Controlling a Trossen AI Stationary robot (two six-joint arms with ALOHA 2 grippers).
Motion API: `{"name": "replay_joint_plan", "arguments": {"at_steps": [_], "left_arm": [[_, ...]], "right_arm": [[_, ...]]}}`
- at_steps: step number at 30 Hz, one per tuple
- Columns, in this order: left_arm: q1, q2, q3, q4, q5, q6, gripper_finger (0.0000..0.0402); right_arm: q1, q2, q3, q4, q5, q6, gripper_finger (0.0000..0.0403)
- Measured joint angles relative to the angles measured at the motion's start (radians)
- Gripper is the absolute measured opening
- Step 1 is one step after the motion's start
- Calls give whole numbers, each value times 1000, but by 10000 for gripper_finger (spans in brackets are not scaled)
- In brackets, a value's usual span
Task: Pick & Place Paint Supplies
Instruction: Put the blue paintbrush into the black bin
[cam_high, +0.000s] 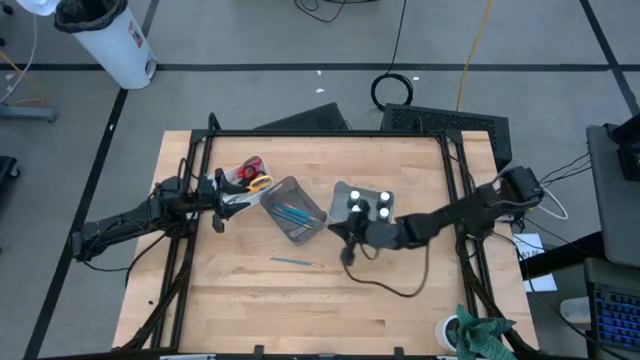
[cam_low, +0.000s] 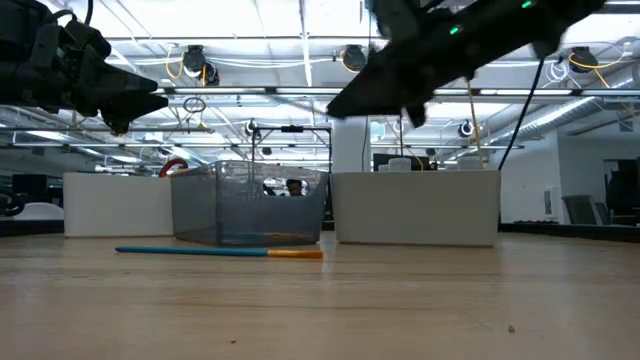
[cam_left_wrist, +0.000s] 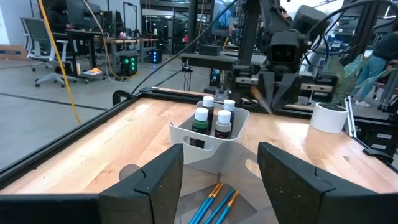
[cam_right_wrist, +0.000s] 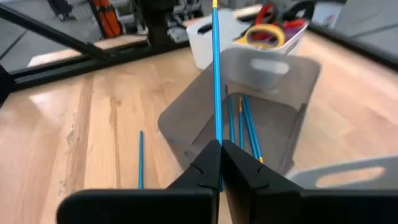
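Note:
My right gripper (cam_right_wrist: 219, 144) is shut on a thin blue brush (cam_right_wrist: 216, 74) and hovers beside the grey bin (cam_high: 293, 212), which holds other blue brushes (cam_right_wrist: 244, 127). One more brush (cam_high: 297, 262) lies flat on the table near the front. Several dark white-capped bottles (cam_left_wrist: 214, 118) stand in a white bin (cam_high: 366, 205). Red, yellow and black scissors (cam_right_wrist: 268, 28) sit in another white bin (cam_high: 248, 175). My left gripper (cam_left_wrist: 221, 168) stands open at the table's left, with nothing between its fingers. My right gripper pinches the brush's blue handle (cam_right_wrist: 217, 134) between its two shut fingers. The brush runs straight out past the fingertips, along the fingers, its orange end (cam_right_wrist: 214, 4) farthest away. It is lifted clear, above the grey bin; the held end is hidden between the fingers.
The three bins stand in a row across the table's middle. A black frame rail (cam_high: 320, 133) runs along the far edge and the sides. Bare wood lies toward the near edge, around the loose brush (cam_low: 220, 252). A white cup (cam_high: 455, 332) stands at the near right corner.

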Motion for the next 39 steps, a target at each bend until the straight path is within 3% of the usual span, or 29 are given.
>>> {"name": "replay_joint_plan", "arguments": {"at_steps": [6,17,27,30,33,39], "left_arm": [[0,0,0,0,0,0,214],[0,0,1,-1,0,0,214],[0,0,1,0,0,-2,214],[0,0,1,0,0,-1,214],[0,0,1,0,0,-1,214],[0,0,1,0,0,0,214]], "right_arm": [[-108,117,83,13,-153,-5,0],[-188,226,104,67,-201,8,8],[-178,235,104,203,-232,-85,142],[-161,235,104,242,-285,-152,177],[-130,235,104,265,-334,-183,196],[-28,236,104,263,-332,-188,202]]}}
